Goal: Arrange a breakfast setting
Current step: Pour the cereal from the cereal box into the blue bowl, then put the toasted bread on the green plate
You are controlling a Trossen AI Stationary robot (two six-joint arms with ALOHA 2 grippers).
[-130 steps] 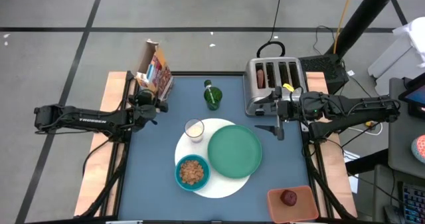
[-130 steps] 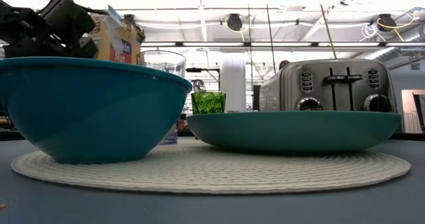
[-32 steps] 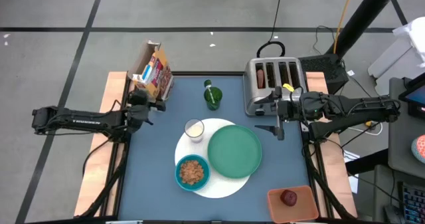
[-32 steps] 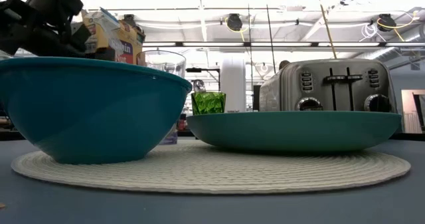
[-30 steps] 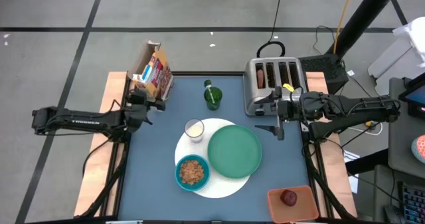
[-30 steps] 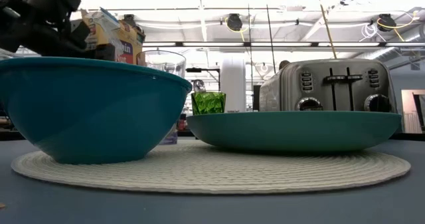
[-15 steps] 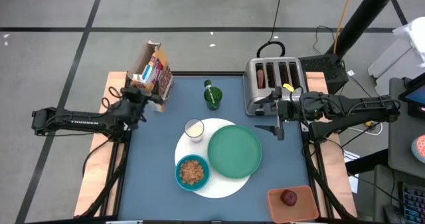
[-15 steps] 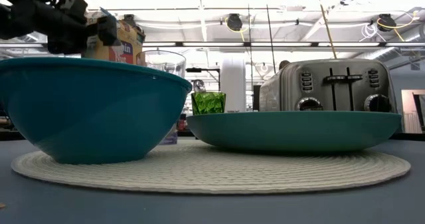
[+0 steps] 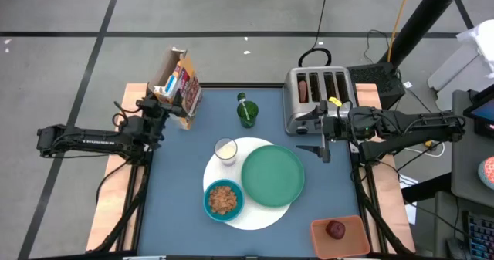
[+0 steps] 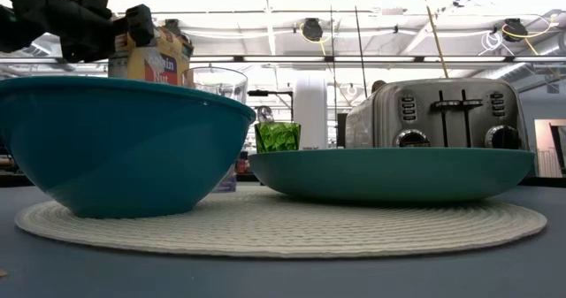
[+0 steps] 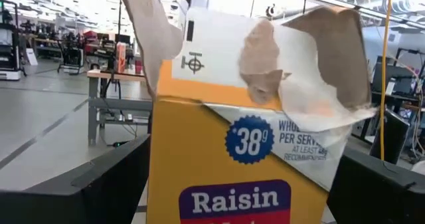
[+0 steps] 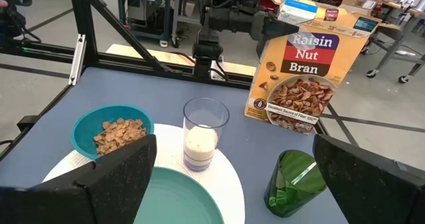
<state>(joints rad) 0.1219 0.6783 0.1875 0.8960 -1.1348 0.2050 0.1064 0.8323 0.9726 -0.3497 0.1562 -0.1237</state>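
Left gripper point(image 9: 164, 103) is hanging spread wide just beside the open top of the cereal box point(image 9: 179, 84) at the table's far left corner, pinching nothing. Box is likely handling light and crushable, with torn flaps point(image 11: 312, 64) flopping, so the firmer side panels below the flaps look the better hold.

Moving right, the breakfast setting is sitting mid-table on the large white round disc point(image 9: 255, 217): small milk glass point(image 9: 225, 150) at its far edge, smaller teal bowl point(image 9: 224, 200) holding cereal at its near left, green plate point(image 9: 272, 175) lying bare on its right. Glass probably slippery and tippy; bowl and plate stiff. Green cup point(image 9: 247, 112) is standing apart behind the disc.

Right gripper point(image 9: 323, 146) is hovering spread, empty, in front of the silver toaster point(image 9: 316, 98); something brown in a slot, possibly the bagel, hard to tell. Red fruit point(image 9: 336, 229) is resting in the orange tray point(image 9: 318, 243) at the near right corner.

Table point(image 9: 177, 183) is a smooth blue-grey top; room beyond is showing open workshop floor and benches.
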